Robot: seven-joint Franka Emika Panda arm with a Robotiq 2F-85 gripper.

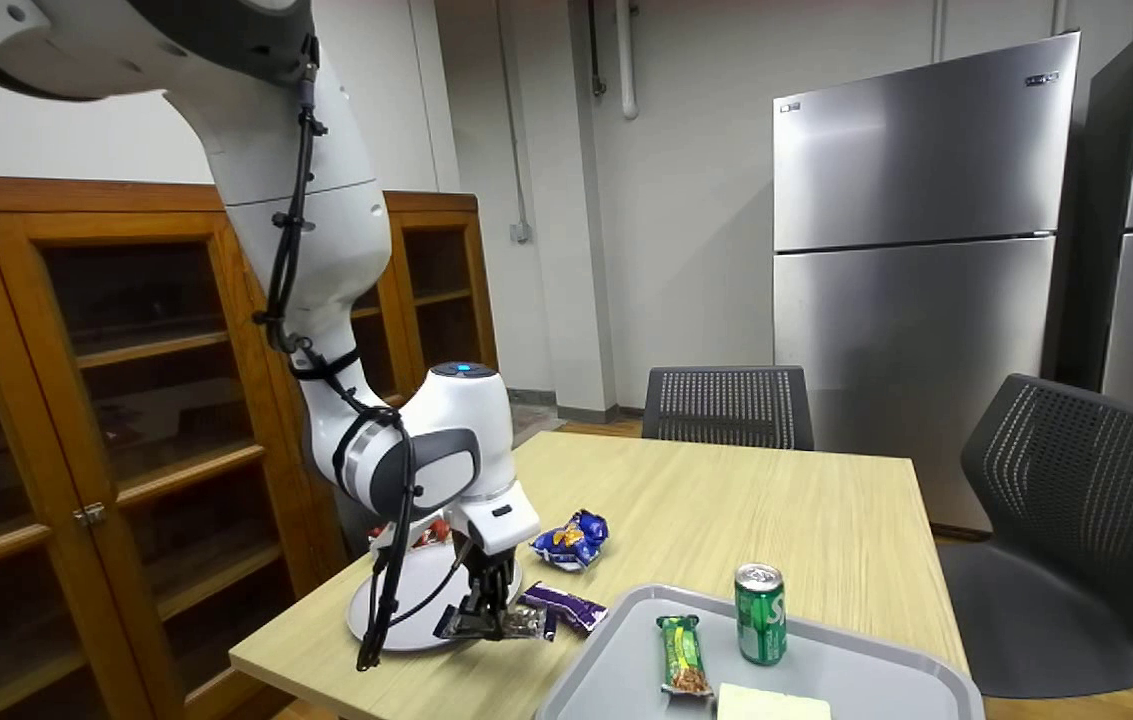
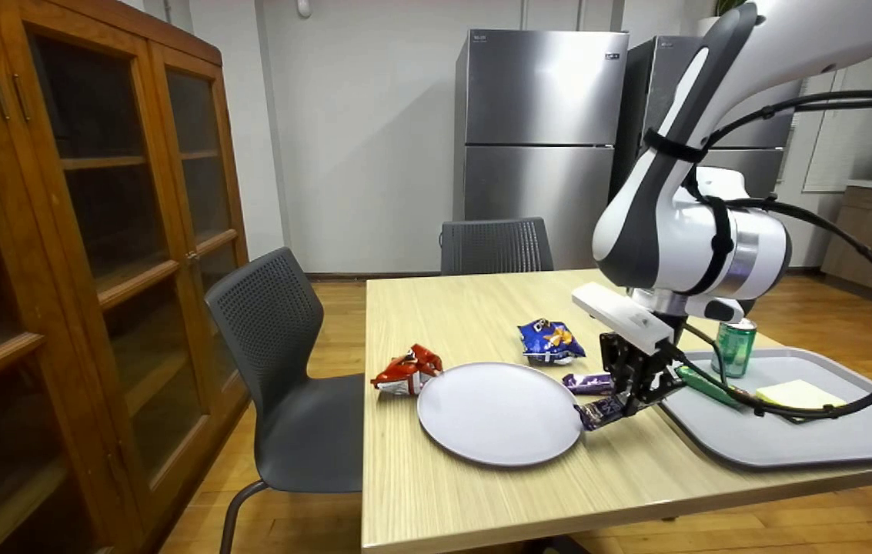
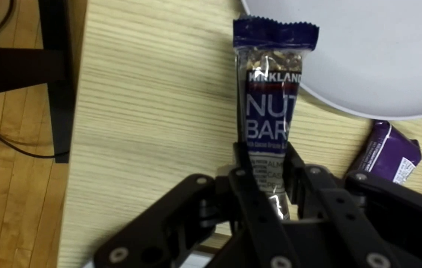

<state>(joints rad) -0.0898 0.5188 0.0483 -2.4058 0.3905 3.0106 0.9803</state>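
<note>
My gripper (image 3: 265, 152) is shut on a nut bar (image 3: 272, 108) in a clear and dark blue wrapper, with one finger along each long side. The bar's far end sticks out past the fingertips, and its near end runs back between the fingers. In an exterior view the bar (image 2: 599, 413) slants by the right rim of a pale round plate (image 2: 497, 415), seemingly just above the table. A second bar, in a purple wrapper (image 3: 393, 152), lies on the table beside the plate, to the gripper's right in the wrist view. The arm hides part of the plate in an exterior view (image 1: 416, 590).
A blue snack bag (image 2: 549, 340) lies behind the purple bar, and a red snack bag (image 2: 409, 369) by the plate's left. A grey tray (image 1: 616, 670) carries a green can (image 1: 760, 615), a green-wrapped bar (image 1: 683, 655) and a pale yellow pad (image 1: 771, 703). Chairs (image 2: 274, 323) stand around the table.
</note>
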